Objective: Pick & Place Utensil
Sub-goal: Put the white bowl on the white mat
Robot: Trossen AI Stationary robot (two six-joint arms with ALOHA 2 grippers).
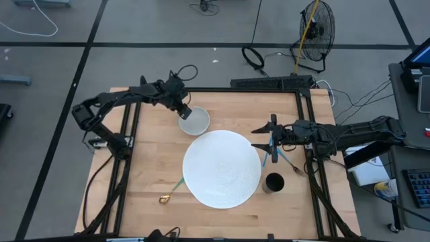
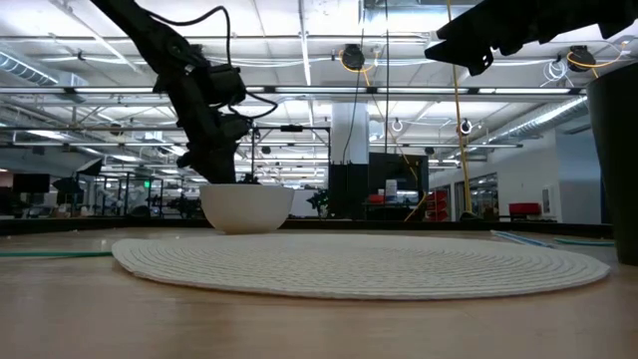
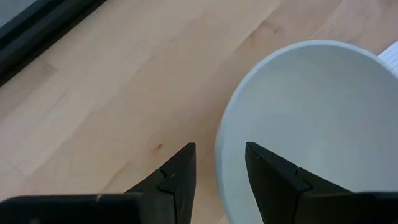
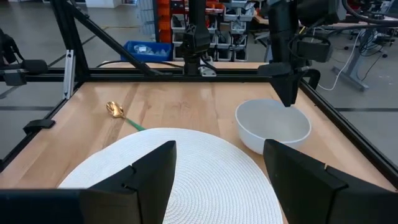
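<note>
— Closest to the low camera, what do you see?

— Bare wooden table (image 2: 299,319), then the round white woven mat (image 2: 359,261) spread flat on it, with a white bowl (image 2: 246,207) standing behind its far edge.

— And the left gripper (image 1: 183,109)?

— It hangs at the bowl's (image 1: 194,122) rim. From its wrist camera the two dark fingers (image 3: 180,177) straddle the rim of the bowl (image 3: 311,118) with a gap between them — parted, not clamped on anything.

— The right gripper (image 1: 263,137)?

— Raised over the mat's (image 1: 222,168) right edge, fingers (image 4: 149,171) spread wide and holding nothing. Just beside it on the table lie a couple of utensils (image 1: 277,156) with blue and green handles, and a black cup (image 1: 273,182) stands near the mat's edge.

— Where is the spoon?

— A gold spoon (image 1: 170,191) with a green handle lies on the wood at the mat's left front side, well apart from both grippers. The right wrist camera shows the spoon (image 4: 119,113) too, its bowl on bare table.
</note>
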